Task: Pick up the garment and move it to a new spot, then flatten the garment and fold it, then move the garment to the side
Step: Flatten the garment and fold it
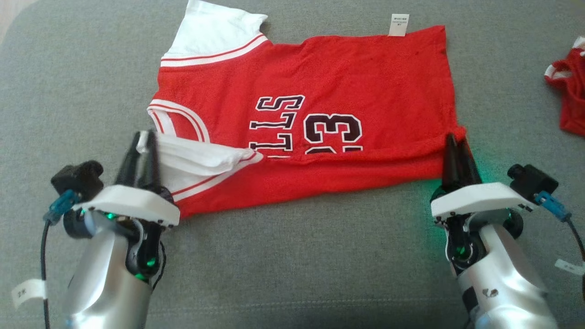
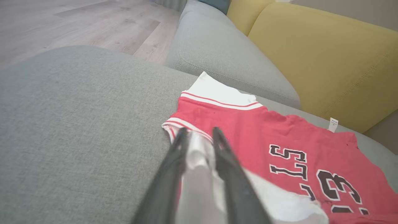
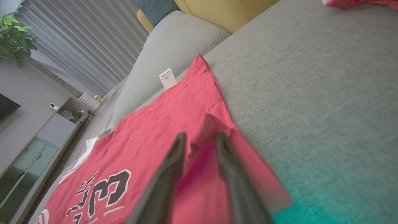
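Across the sofa (image 1: 292, 256) the jersey (image 1: 320, 82) lies left-to-right (collar (image 1: 179, 119) leftward, hem (image 1: 450, 82) rightward).

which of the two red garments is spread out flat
The red jersey printed with 23, laid out in the middle; the other red garment lies bunched at the right edge.

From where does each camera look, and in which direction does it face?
Head view: above, facing down on the red jersey on the grey sofa seat; left gripper, right gripper and both forearms show.
Left wrist view: low over the seat, facing along the jersey toward a yellow cushion; its fingers flank the white sleeve.
Right wrist view: low at the hem, facing curtains; own fingers around red cloth.
Both wrist views share the white care label.
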